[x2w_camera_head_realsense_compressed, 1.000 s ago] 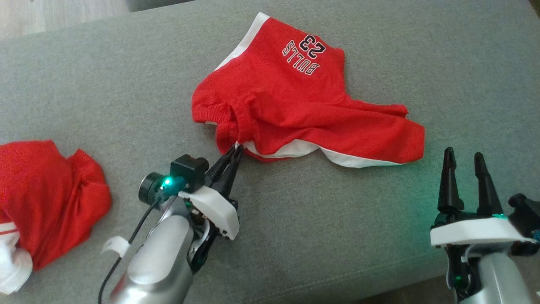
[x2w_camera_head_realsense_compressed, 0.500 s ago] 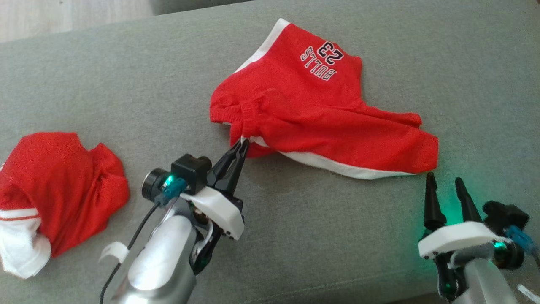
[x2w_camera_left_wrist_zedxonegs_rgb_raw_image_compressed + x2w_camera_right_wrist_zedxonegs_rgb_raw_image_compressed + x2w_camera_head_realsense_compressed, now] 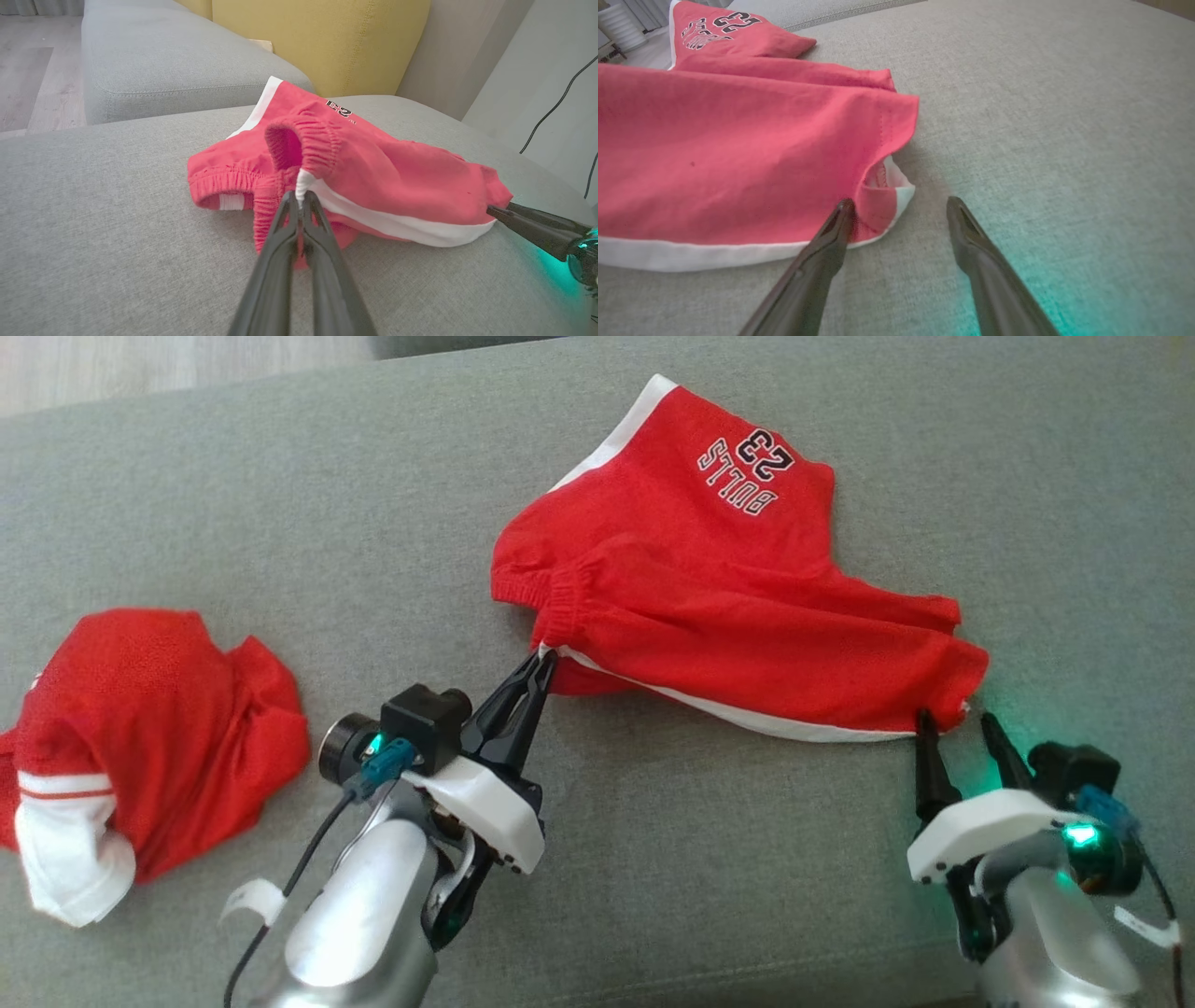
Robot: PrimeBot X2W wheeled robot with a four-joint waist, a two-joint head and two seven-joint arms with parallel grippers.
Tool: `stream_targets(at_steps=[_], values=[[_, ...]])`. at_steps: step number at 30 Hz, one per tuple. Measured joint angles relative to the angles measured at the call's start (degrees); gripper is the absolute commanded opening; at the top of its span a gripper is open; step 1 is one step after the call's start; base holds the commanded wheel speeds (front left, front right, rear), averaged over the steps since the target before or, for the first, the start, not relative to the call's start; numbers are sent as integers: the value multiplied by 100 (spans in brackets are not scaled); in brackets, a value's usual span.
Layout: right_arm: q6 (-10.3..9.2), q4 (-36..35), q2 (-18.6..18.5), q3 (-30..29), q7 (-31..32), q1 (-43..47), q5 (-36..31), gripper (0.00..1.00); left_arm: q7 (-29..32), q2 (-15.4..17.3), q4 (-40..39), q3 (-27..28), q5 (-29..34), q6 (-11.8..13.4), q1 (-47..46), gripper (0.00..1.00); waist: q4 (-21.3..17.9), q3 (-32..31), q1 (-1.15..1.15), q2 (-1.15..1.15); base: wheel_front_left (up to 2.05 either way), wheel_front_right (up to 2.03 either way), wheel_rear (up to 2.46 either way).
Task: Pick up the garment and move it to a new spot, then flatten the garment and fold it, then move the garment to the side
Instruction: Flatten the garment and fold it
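Since the earlier head frame, the right gripper (image 3: pixel 954 721) has advanced from a position well apart from the garment (image 3: pixel 728 588) to its lower right corner. The whole head view has also shifted, which indicates camera movement. The right gripper's fingers (image 3: pixel 822 252) stand apart: in the right wrist view one tip touches the red hem and the other rests over bare cushion just beside the corner, with nothing clamped. The left gripper (image 3: pixel 544 661) stays closed on the garment, pinching the point where the white stripe (image 3: pixel 747 714) meets the gathered waistband (image 3: pixel 317 144). The left wrist view shows both tips pressed together on that white edge. The garment, red shorts with "BULLS 23" lettering (image 3: pixel 747 471), lies crumpled on the grey sofa cushion (image 3: pixel 653 859), spread between the two grippers. A second red garment (image 3: pixel 140 747) lies bunched well apart at the robot's left. A yellow cushion (image 3: pixel 317 42) stands behind the seat in the left wrist view.
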Motion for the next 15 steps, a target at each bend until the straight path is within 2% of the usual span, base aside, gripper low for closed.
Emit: stream_targets(at_steps=[11, 12, 13, 14, 15], values=[[0, 436, -15, -69, -34, -360, -330, 100, 0, 0, -4, -15, -1, -35, 1, 0, 96, -20, 0, 0, 0, 0, 0], [0, 463, -16, -58, -35, -380, -331, 80, 0, 0, -4, -14, -1, -35, 1, 0, 99, -23, 0, 0, 0, 0, 0], [0, 487, -18, -51, -41, -389, -330, 32, 0, 0, -3, -13, -2, -35, 1, 0, 101, -26, 0, 0, 0, 0, 0], [0, 505, -19, -24, -71, -396, -326, 0, 0, 0, -3, -9, -2, -35, 1, 0, 101, -28, 0, 0, 0, 0, 0], [0, 517, -19, 14, -78, -403, -301, 0, 0, -1, -2, -1, -2, -35, 2, 0, 102, -33, 0, 0, 0, 0, 0]])
